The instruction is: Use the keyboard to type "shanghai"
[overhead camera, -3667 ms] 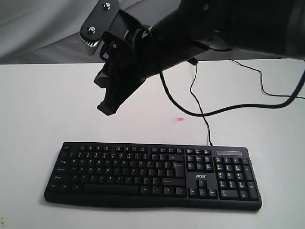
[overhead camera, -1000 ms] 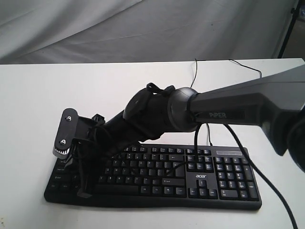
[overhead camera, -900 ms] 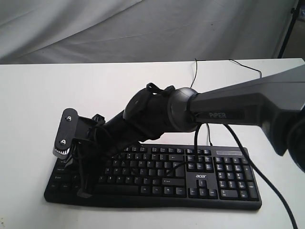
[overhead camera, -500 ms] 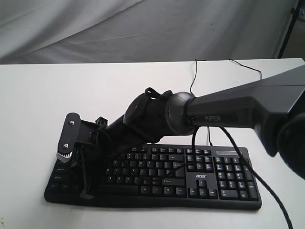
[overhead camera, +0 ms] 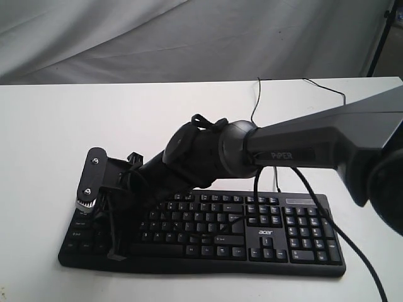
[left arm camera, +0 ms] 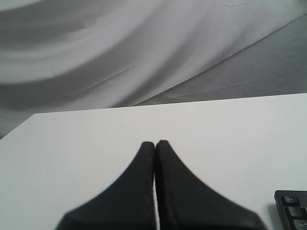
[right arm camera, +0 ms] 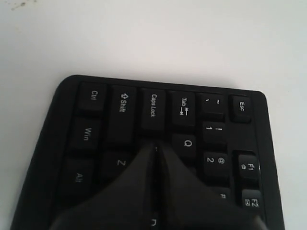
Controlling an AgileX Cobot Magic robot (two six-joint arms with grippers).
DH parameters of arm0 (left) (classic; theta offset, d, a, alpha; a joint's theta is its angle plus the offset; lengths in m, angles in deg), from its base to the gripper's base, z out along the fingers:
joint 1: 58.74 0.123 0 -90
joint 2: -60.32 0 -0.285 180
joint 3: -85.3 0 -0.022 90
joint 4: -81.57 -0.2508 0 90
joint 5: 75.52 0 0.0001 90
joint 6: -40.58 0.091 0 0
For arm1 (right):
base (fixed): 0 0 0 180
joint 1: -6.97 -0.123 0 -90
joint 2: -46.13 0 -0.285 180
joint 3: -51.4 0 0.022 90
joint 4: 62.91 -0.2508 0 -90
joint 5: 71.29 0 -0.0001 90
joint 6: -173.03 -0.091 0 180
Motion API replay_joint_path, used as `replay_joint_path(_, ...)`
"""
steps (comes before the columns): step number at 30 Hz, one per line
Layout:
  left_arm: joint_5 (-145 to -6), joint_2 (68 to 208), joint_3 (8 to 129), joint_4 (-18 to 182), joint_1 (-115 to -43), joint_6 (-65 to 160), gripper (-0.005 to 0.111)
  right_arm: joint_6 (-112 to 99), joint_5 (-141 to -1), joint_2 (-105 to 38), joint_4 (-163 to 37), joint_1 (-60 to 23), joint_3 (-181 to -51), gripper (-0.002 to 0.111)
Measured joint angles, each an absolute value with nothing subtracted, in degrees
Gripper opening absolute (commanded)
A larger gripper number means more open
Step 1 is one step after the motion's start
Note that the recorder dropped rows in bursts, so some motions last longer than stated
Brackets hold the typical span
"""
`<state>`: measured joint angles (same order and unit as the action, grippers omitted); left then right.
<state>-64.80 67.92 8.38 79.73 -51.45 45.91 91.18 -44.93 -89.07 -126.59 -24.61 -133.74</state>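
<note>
The black acer keyboard [overhead camera: 302,233] lies along the near side of the white table. My right arm reaches across it to its left end. The right gripper [overhead camera: 115,255] points down with its jaws pressed together and nothing between them. In the right wrist view the right gripper [right arm camera: 154,144] has its tips over the letter key ringed by Caps Lock [right arm camera: 153,106], Q [right arm camera: 187,143] and Z [right arm camera: 121,163]; contact with the key cannot be judged. My left gripper [left arm camera: 154,143] is shut and empty above bare table, with a corner of the keyboard [left arm camera: 291,213] off to one side.
The keyboard's thin black cable [overhead camera: 257,104] runs back across the white table [overhead camera: 63,126]. A thicker black arm cable [overhead camera: 340,239] drapes over the number pad. Grey cloth [overhead camera: 189,38] hangs behind the table.
My right arm has come down from high over the table to the keyboard's left end. Over the last second the shut gripper shifted only slightly to the right.
</note>
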Motion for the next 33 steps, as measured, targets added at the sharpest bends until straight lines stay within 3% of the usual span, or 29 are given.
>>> replay_joint_path(33, -64.80, 67.92, 8.38, 79.73, -51.45, 45.91, 0.001, 90.52, -44.65, -89.60, -123.97, -24.61, -133.84, 0.000)
